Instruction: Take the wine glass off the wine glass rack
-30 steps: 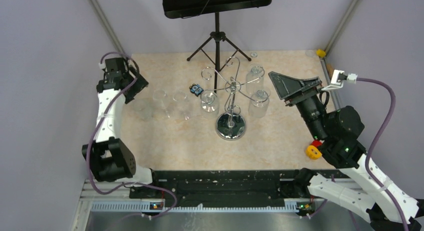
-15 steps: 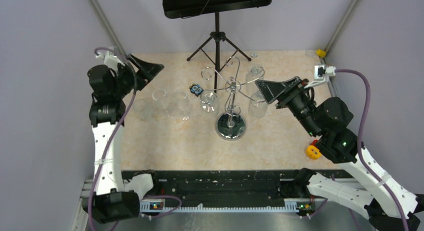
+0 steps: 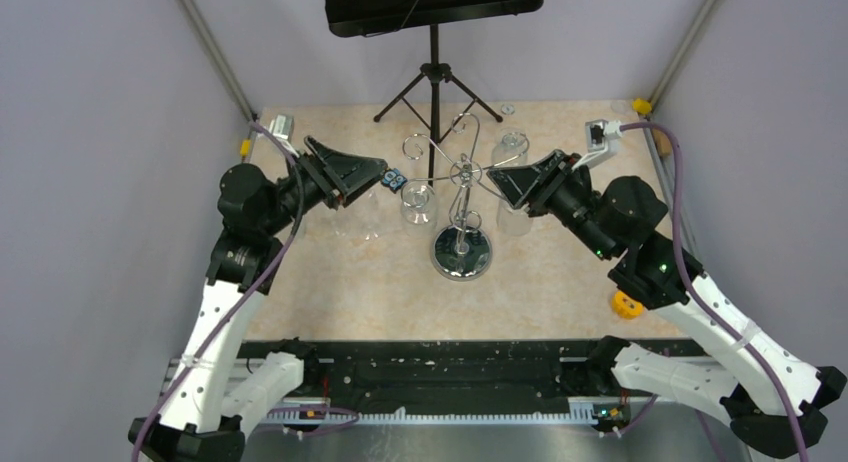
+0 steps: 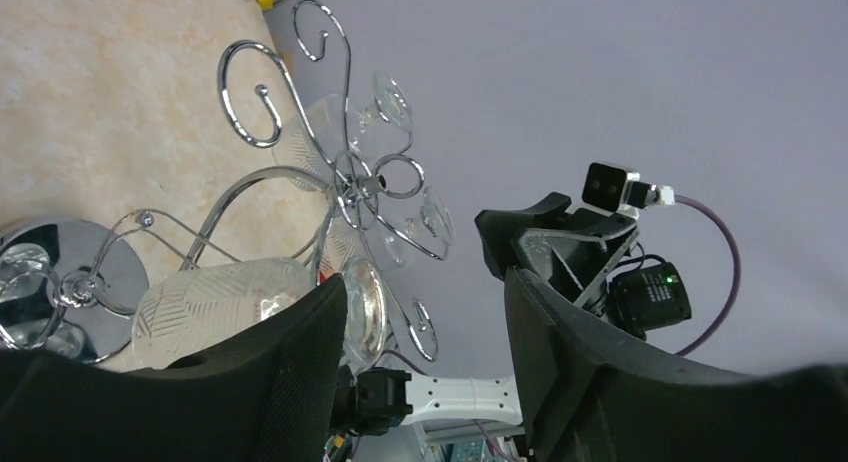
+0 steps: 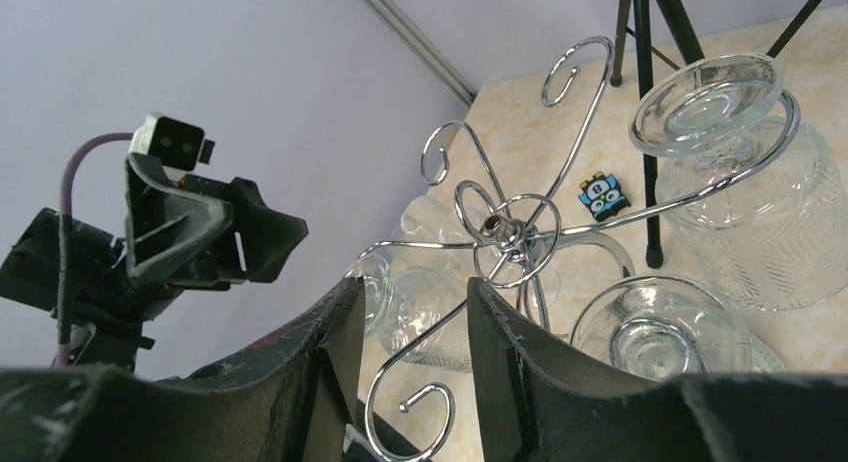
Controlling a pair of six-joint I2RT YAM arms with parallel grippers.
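The chrome wine glass rack (image 3: 462, 254) stands mid-table with three clear wine glasses hanging bowl-down from its arms. One wine glass (image 3: 418, 204) hangs on the left, one (image 3: 518, 220) on the right and one (image 3: 511, 144) at the back right. My left gripper (image 3: 375, 172) is open just left of the left glass. In the left wrist view that glass (image 4: 215, 302) has its foot beside my left finger (image 4: 300, 382), and the gap holds nothing. My right gripper (image 3: 500, 177) is open at the rack's right side. An empty curled hook (image 5: 415, 397) shows between its fingers.
A black tripod music stand (image 3: 434, 82) is behind the rack. A small blue figure (image 3: 392, 179) lies by my left gripper. Loose glasses (image 3: 360, 222) stand on the table to the left. An orange object (image 3: 626, 304) sits near the right arm.
Both arms have swung in toward the rack, the left from the table's far left edge, the right from the right side. Both pairs of jaws stand narrower than before.
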